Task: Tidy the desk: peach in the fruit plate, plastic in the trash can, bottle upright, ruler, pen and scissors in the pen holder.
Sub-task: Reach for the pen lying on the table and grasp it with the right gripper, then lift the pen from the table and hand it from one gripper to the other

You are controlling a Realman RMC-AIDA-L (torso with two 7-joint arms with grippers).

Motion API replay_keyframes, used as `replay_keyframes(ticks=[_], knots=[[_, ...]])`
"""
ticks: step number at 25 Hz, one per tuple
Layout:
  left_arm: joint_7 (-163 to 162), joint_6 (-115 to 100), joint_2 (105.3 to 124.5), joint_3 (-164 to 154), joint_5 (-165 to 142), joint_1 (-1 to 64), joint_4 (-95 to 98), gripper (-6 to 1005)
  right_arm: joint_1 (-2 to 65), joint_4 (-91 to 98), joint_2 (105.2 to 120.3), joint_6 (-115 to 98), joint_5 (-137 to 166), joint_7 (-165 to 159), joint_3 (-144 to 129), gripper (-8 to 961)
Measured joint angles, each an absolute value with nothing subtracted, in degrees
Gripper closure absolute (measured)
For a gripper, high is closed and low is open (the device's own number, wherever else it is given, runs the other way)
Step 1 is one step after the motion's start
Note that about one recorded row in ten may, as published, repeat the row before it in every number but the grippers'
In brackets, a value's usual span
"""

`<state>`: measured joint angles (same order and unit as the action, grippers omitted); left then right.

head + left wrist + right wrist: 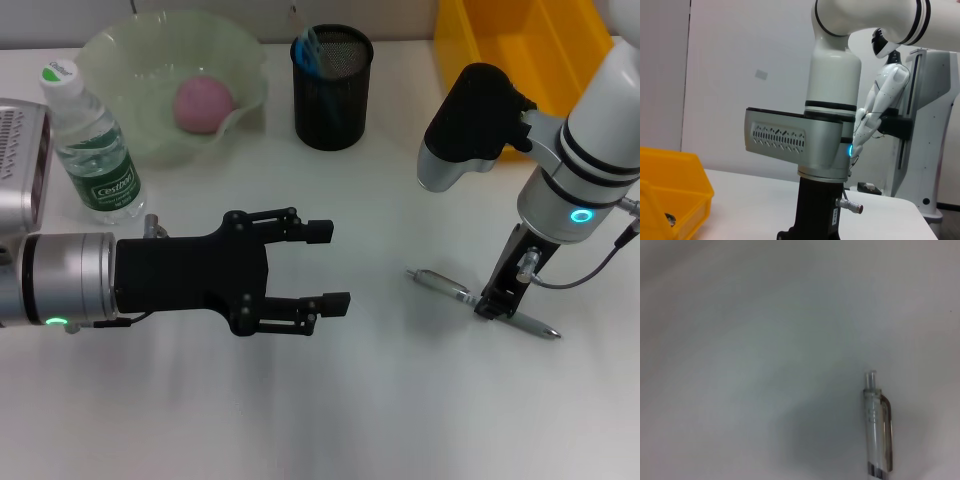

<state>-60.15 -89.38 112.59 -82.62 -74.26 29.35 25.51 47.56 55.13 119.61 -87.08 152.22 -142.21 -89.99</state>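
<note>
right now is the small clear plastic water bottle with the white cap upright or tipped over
Upright. The small clear plastic water bottle stands on the white desk with its cap on top, beside the pale green scalloped fruit plate.

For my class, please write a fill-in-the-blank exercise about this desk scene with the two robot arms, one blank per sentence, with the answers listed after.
1. The peach lies in the ____.
2. The bottle with the white cap stands ____ beside the fruit plate.
3. The right gripper is down at the ____ lying on the desk.
4. The left gripper hangs over the desk with its fingers ____.

Answers: fruit plate; upright; pen; open
</note>
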Motion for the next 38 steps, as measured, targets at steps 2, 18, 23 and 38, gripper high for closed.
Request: replay_keyframes(ticks=[2, 18, 23, 38], knots=[[-60.2, -89.38, 112.58, -82.62, -74.26, 29.35, 25.66, 247, 47.56, 55.12, 119.61, -87.08, 152.22, -142.21, -89.99, 808], [-60.2, -89.38, 112.74, -82.61, -74.26, 29.39, 25.85, 251, 47.54, 55.32, 119.62, -86.92, 152.07, -142.2, -90.32, 826], [-60.54, -89.59, 112.77, -82.51, -74.04, 29.41, 25.85, 252, 47.02, 57.44, 119.62, -87.12, 151.52, -142.0, -89.24, 826], [-69.3, -92.31, 116.82, -68.9, -73.79, 29.42, 25.6, 256, 34.2, 64.6, 119.45, -82.75, 125.06, -121.55, -65.34, 825]])
